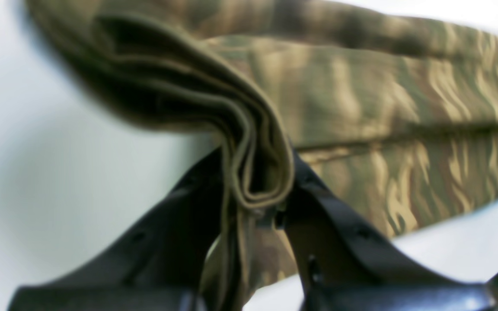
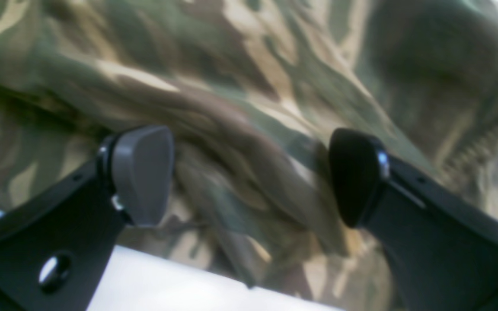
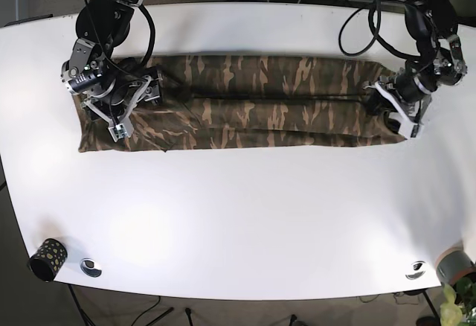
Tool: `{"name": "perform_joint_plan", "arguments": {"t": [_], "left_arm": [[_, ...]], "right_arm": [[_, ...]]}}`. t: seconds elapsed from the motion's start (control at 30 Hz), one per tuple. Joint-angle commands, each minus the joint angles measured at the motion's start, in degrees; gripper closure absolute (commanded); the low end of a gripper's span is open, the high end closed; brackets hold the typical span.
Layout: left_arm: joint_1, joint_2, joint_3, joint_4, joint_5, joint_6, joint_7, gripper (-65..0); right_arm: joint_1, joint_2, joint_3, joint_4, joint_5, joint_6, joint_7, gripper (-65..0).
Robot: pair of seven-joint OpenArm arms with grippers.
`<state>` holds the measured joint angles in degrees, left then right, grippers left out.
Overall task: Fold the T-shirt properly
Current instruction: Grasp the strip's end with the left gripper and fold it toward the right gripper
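Lying lengthwise across the white table (image 3: 238,214), the camouflage T-shirt (image 3: 245,114) forms a long folded strip. The left pincer (image 1: 255,203) is clamped on bunched fabric layers at one end. The right pincer (image 2: 249,177) hangs spread apart above the other end.

One T-shirt (image 3: 245,103), two hands, one table (image 3: 245,214).
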<state>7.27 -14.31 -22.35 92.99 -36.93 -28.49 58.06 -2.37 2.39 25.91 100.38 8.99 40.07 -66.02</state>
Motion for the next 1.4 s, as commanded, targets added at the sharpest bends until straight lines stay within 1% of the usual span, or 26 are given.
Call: {"name": "perform_joint_plan", "arguments": {"t": [0.0, 0.13, 0.23, 0.37, 0.6, 0.77, 0.83, 0.97, 1.13, 1.17, 1.23, 1.33, 1.37], "left_arm": [[-0.1, -0.3, 5.3, 6.0, 2.8, -0.5, -1.9, -2.8], [-0.1, 2.3, 14.9, 10.9, 8.1, -0.5, -2.9, -2.8], [-0.4, 4.2, 20.0, 11.7, 11.7, -0.6, -3.1, -2.9], [-1.5, 7.4, 25.0, 11.9, 15.9, -0.7, -3.2, -2.9], [-4.3, 12.7, 30.3, 11.9, 20.8, -0.7, -3.2, -3.1], [-6.6, 15.9, 32.9, 11.4, 21.9, -0.7, -3.1, -3.3], [-7.9, 17.0, 34.0, 11.1, 23.3, -0.7, -3.1, -3.5], [-9.4, 18.7, 37.1, 7.8, 25.4, -0.7, -3.1, -3.6], [-12.1, 20.1, 38.9, 3.1, 26.2, -0.7, -3.2, -3.8], [-12.9, 20.2, 39.4, 2.1, 26.2, -0.7, -3.0, -4.3], [-13.6, 20.2, 40.5, 1.2, 26.2, -0.8, -3.0, -7.9], [-14.1, 20.2, 41.8, 1.0, 26.2, -0.8, -3.0, -18.2], [-14.1, 20.2, 42.4, 1.0, 26.2, -0.8, -3.0, -22.9]], "right_arm": [[0.7, 0.4, 0.2, 0.9, 0.4, -0.07, 1.1, -53.1], [0.8, 0.4, 0.2, 0.9, 0.4, -0.07, 1.1, -53.1], [0.8, 0.4, 0.2, 0.9, 0.4, -0.07, 1.1, -53.1], [0.9, 0.4, 0.2, 0.9, 0.4, -0.07, 1.1, -53.1], [0.9, 0.4, 0.2, 0.9, 0.4, -0.07, 1.1, -53.1], [1.0, 0.4, 0.2, 0.8, 0.3, -0.07, 1.1, -53.1], [1.0, 0.5, 0.2, 0.8, 0.3, -0.07, 1.1, -53.1], [1.0, 0.5, 0.2, 0.8, 0.4, -0.07, 1.1, -53.1], [0.8, 0.4, 0.2, 0.8, 0.4, -0.07, 1.1, -53.1], [0.8, 0.4, 0.1, 0.8, 0.4, -0.07, 1.1, -53.1], [0.8, 0.4, 0.0, 0.8, 0.4, -0.07, 1.1, -53.1], [0.8, 0.4, 0.0, 0.8, 0.4, -0.07, 1.1, -53.1], [0.8, 0.4, 0.0, 0.8, 0.4, -0.07, 1.1, -53.1]]}}
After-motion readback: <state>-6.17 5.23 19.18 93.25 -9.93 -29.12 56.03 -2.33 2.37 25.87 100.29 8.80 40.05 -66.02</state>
